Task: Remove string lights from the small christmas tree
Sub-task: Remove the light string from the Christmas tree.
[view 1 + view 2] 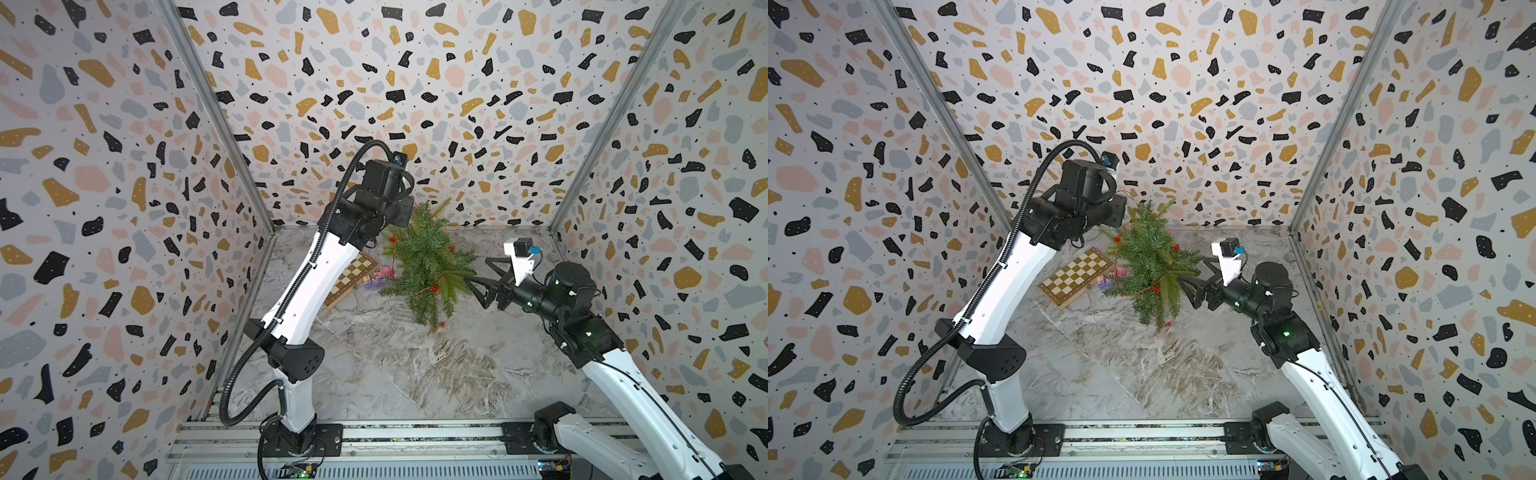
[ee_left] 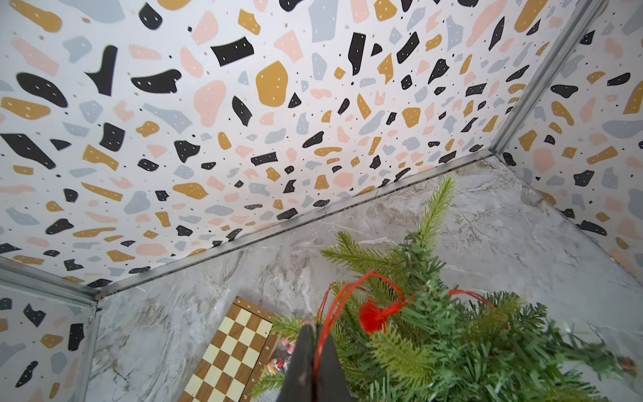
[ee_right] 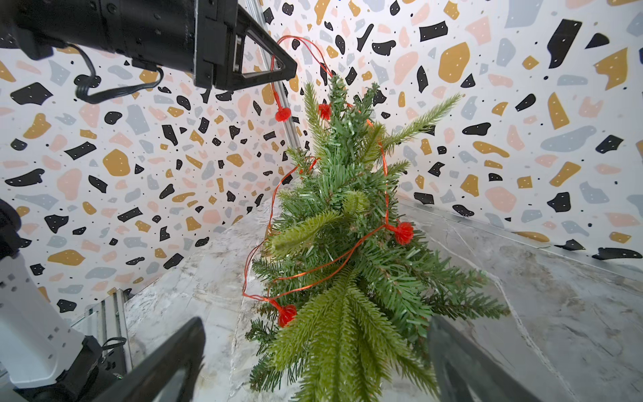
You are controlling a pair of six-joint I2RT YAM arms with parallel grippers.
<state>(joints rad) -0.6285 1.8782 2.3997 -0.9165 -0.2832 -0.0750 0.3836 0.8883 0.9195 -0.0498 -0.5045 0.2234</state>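
Plainly, the veined grey marble-look table (image 1: 374,374) holds the bristly green small christmas tree (image 1: 424,266) near the back wall, with the thin red wire and spiky round bulbs of the string lights (image 3: 403,232) looped around it. The top views hide what the left wrist view shows: the left gripper (image 2: 315,351), jaws pressed together, pinching that wire. The right gripper (image 3: 315,323) has its jaws spread wide at the lower branches.

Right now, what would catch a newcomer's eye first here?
The small christmas tree at the far middle of the marble table, wound with red string lights. The left tool is shut on their wire near the treetop, and the right tool stands open by the lower branches.
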